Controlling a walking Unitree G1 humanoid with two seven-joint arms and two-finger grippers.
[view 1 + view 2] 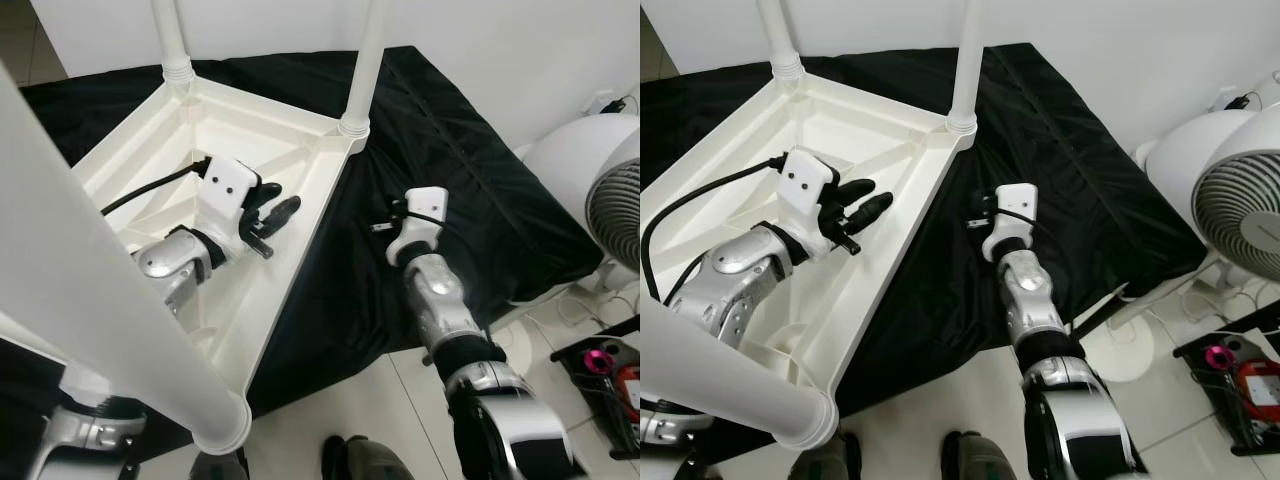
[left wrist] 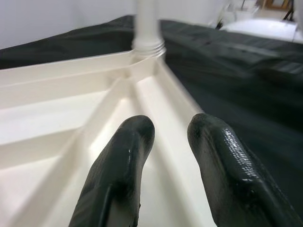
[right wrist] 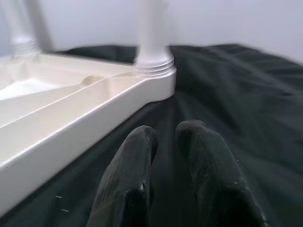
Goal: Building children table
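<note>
Item: white plastic tabletop (image 1: 250, 130), children's size, lying upside down on a black cloth (image 1: 460, 200) so that its ribbed underside faces up and the leg sockets can be reached. Judged reason for this placing: legs go in from above.

Legs: far-left leg (image 1: 168, 35) and far-right leg (image 1: 365, 60) stand upright in their corner sockets. A third leg (image 1: 100, 300) rises from the near corner, close to the camera and slanting across the head view; its threaded collar (image 1: 222, 425) sits at the socket. Whether it is fully seated cannot be told from here. The fourth corner is out of frame.

Left gripper (image 1: 862, 205): inside the upturned tray of the tabletop, above the ribs, aimed toward the far-right leg. Jaws slightly parted, holding nothing.

Right gripper (image 1: 980, 212): off the tabletop, low over the black cloth just beside the tabletop's right edge, near the far-right leg's corner. Jaws nearly closed with a narrow gap, empty.

Surroundings: white fan (image 1: 1240, 210) to the right on the tiled floor (image 1: 400, 400); a dark rack with a pink-tipped appliance (image 1: 600, 358) at lower right; cables by the wall.

Obstructions: the near leg blocks much of the left arm; the raised rim stands between the two grippers.
</note>
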